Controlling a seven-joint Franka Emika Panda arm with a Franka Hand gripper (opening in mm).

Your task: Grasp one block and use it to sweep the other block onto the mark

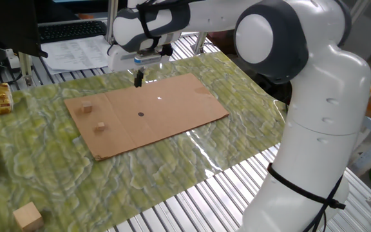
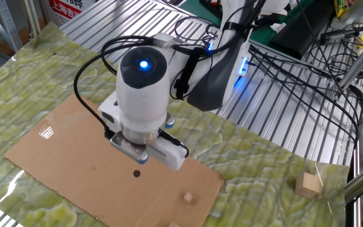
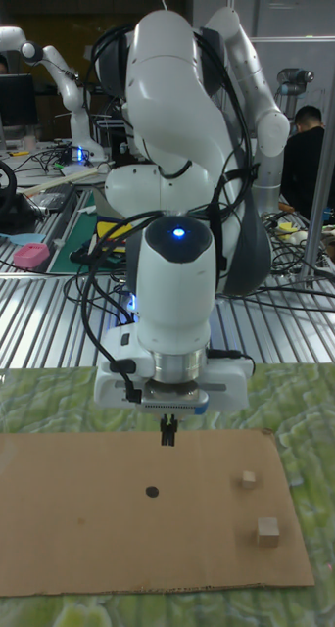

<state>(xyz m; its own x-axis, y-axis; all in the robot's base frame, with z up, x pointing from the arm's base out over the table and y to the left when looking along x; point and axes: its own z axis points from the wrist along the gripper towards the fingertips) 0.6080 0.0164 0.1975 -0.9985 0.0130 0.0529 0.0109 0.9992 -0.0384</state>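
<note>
Pincer (image 3: pixel 168 431) pressed together, empty, above cardboard; both blocks (image 3: pixel 249 479) well apart.

Two blocks (image 1: pixel 85 108) (image 1: pixel 100 127) and the mark (image 1: pixel 140 115) lie on cardboard (image 1: pixel 185 103).

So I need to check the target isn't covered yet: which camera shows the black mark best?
The tall fixed view: the mark sits unobstructed on the cardboard, below the gripper. One fixed view shows it small. The other fixed view shows it just under the arm's wrist.
</note>
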